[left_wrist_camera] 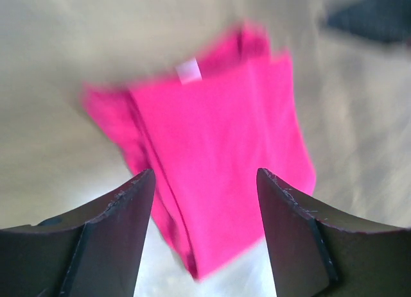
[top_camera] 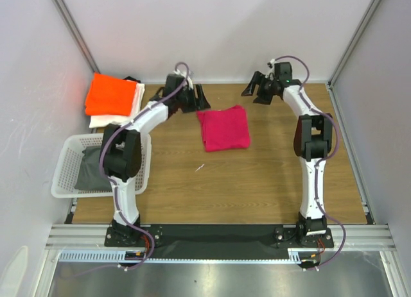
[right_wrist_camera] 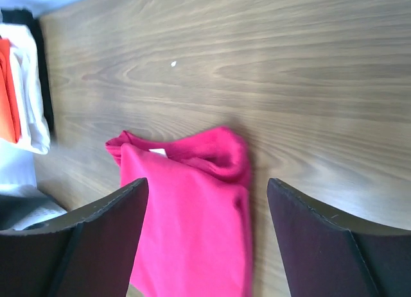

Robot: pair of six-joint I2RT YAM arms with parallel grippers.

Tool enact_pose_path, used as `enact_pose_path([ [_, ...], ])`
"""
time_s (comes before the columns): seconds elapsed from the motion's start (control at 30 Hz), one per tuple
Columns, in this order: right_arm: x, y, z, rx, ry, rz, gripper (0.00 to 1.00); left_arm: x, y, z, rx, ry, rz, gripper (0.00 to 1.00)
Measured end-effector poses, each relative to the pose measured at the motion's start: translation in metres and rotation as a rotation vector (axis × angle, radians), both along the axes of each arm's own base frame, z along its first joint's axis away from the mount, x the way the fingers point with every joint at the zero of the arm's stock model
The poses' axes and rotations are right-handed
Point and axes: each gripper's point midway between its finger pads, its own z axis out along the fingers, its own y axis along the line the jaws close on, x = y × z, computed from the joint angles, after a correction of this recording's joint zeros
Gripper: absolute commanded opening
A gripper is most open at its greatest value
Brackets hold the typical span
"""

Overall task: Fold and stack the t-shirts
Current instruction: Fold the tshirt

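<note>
A magenta-pink t-shirt lies folded into a rough rectangle on the wooden table, also visible in the left wrist view and the right wrist view. My left gripper hovers open just beyond its far left corner, nothing between the fingers. My right gripper is open at the far side, right of the shirt and apart from it, fingers empty. An orange t-shirt rests folded on a white t-shirt at the far left.
A white lattice basket stands at the left with dark grey cloth inside, beside the left arm. White walls close in on the table on three sides. A small white speck lies mid-table.
</note>
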Motion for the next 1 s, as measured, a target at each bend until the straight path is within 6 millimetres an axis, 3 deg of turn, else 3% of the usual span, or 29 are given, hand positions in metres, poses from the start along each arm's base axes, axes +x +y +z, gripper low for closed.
enact_pose_path([
  [0.13, -0.006, -0.028, 0.015, -0.021, -0.003, -0.034, 0.75, 0.044, 0.021, 0.031, -0.034, -0.075, 0.105, 0.66],
  [0.23, -0.017, -0.035, 0.019, -0.036, 0.004, -0.039, 0.66, 0.06, 0.021, 0.024, -0.048, -0.071, 0.14, 0.61],
  [0.5, -0.038, -0.017, -0.008, -0.051, 0.073, 0.0, 0.63, 0.058, 0.011, -0.041, -0.036, 0.061, 0.17, 0.62],
  [0.77, -0.037, 0.002, -0.035, -0.057, 0.105, 0.033, 0.58, 0.057, 0.008, -0.049, -0.043, 0.083, 0.185, 0.61],
  [1.0, -0.036, 0.006, -0.05, -0.07, 0.126, 0.035, 0.55, 0.06, 0.001, -0.059, -0.059, 0.088, 0.189, 0.57],
])
